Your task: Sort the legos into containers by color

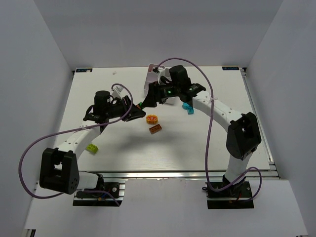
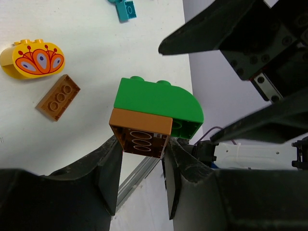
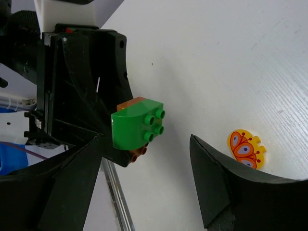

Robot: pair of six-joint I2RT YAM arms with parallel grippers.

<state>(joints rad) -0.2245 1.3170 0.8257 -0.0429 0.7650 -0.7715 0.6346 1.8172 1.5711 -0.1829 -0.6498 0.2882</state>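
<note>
My left gripper (image 2: 142, 149) is shut on the orange-brown brick (image 2: 140, 134) of a two-colour stack and holds it above the table. A green rounded brick (image 2: 156, 101) sits on that brick. In the right wrist view the green brick (image 3: 134, 126) hangs between the tips of my open right gripper (image 3: 146, 144), nearer its left finger, with the left gripper (image 3: 82, 96) behind it. From above, both grippers meet at the stack (image 1: 140, 105) in mid-table. The white containers (image 1: 157, 74) stand at the back, mostly hidden by the right arm.
A yellow butterfly-print brick (image 1: 152, 118) and a flat orange-brown brick (image 1: 156, 129) lie just in front of the grippers. A cyan brick (image 1: 188, 106) lies to the right under the right arm. A lime brick (image 1: 92, 147) lies near the left arm's base.
</note>
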